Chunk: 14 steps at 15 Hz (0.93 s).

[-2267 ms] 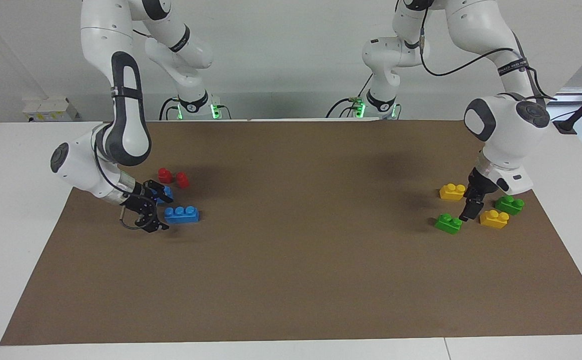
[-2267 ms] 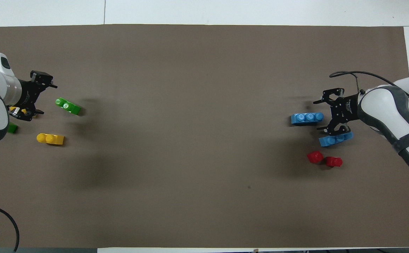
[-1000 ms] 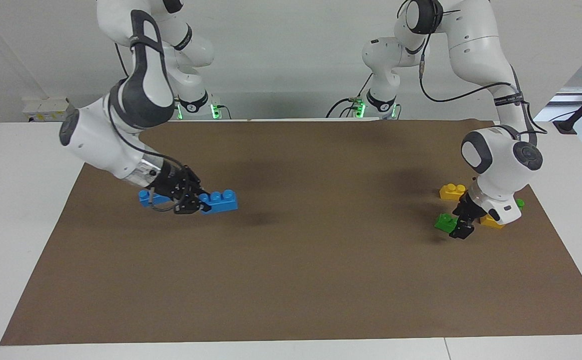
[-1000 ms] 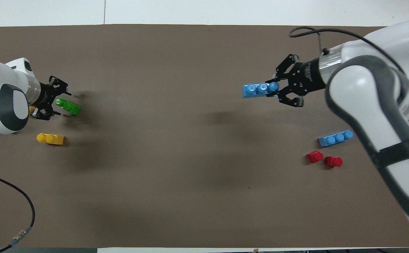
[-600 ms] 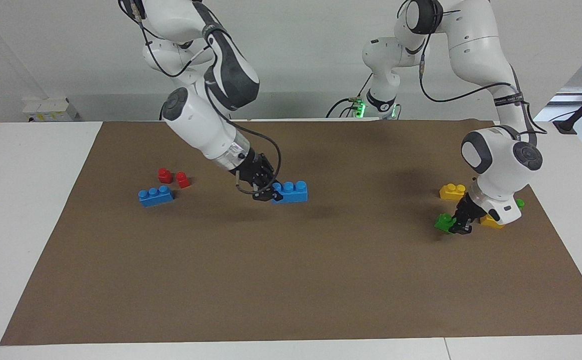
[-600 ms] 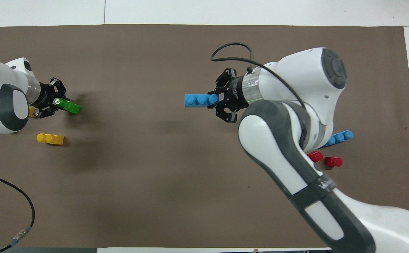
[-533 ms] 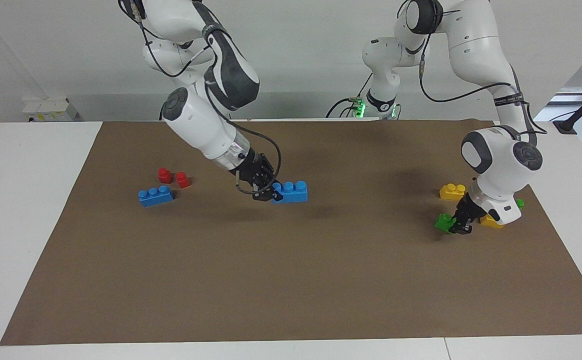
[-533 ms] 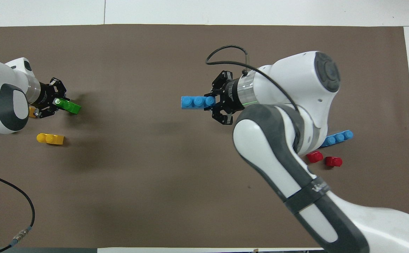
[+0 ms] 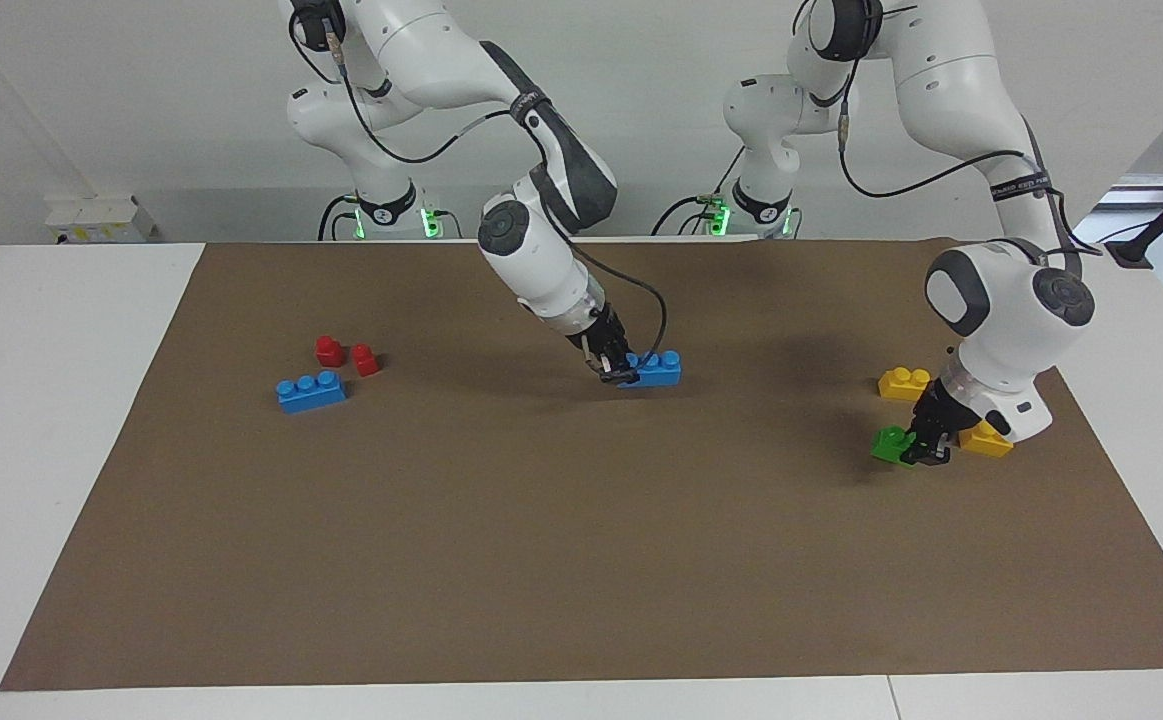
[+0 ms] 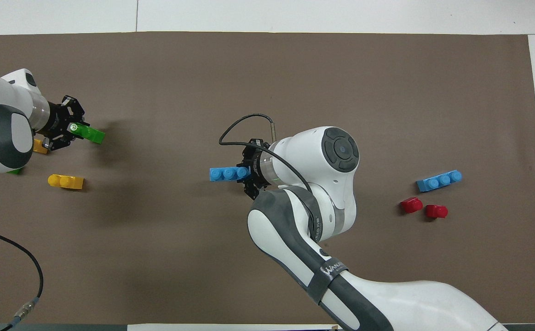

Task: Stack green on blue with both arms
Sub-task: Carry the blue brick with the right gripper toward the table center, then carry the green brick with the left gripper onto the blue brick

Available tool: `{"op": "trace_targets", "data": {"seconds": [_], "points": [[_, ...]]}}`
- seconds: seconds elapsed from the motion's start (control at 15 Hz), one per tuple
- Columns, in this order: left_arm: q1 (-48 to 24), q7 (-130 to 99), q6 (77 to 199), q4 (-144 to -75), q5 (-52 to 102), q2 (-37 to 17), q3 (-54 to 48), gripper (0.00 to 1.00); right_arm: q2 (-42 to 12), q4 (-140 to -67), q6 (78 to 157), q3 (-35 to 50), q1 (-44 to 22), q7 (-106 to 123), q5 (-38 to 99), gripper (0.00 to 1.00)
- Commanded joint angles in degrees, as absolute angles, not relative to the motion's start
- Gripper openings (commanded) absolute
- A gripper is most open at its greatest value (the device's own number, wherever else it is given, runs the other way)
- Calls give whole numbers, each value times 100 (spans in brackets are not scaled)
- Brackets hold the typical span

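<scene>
**Both bricks gripped; blue arriving mid-counter, green barely off the mat**

The right gripper [image 9: 623,375] has its fingers closed on one end of a blue brick [image 9: 655,368], the brick sticking out level past them with its three studs up. In the facing view the brick is held above the brown mat [image 9: 581,560] near the middle of the counter [image 9: 61,420]. The right arm reaches in from its base to hold it there.

The left gripper [image 9: 926,450] has its fingers closed on the end of a green brick [image 9: 889,443] at the left arm's end of the counter. That brick looks low over the mat, tilted a little in the overhead view [image 10: 89,133], and it has left the surface. Two yellow bricks [image 9: 904,382] lie just beside it, and a sliver of the second green brick [image 10: 15,171] shows under the left arm.

The spare blue brick [image 9: 311,391] and two red bricks [image 9: 346,355] lie at the right arm's end, well apart from the action.

By my reading, the pick-up step is finished and the bringing-together step is in hand. Next, the blue brick needs to be settled and held steady, studs up, while the left arm carries the green across, levels it, lines its underside over the blue studs and presses down. The end-on grips leave both bricks free to pivot, so alignment will want care.
</scene>
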<state>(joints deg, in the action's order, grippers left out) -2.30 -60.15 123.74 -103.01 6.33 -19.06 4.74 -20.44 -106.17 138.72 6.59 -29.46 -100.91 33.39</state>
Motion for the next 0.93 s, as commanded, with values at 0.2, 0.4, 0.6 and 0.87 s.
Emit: {"op": "trace_targets", "data": {"seconds": [0.2, 0.4, 0.6, 0.87], "points": [[-1141, -8230, 11391, -10546, 659, -959, 545, 0, -2101, -10959, 14396, 642, -3041, -10239, 3454, 0], [-1642, -9366, 11408, -10643, 580, -747, 545, 0, -2136, -11065, 14431, 642, -2971, -9967, 3480, 0], [-2239, -10376, 11723, -10967, 326, -616, 545, 0, -2162, -11136, 14563, 642, -2979, -9958, 3498, 0], [-2952, -11705, 12479, -11557, 18, -405, 536, 0, -2241, -11180, 14625, 642, -2927, -9845, 3673, 0]]}}
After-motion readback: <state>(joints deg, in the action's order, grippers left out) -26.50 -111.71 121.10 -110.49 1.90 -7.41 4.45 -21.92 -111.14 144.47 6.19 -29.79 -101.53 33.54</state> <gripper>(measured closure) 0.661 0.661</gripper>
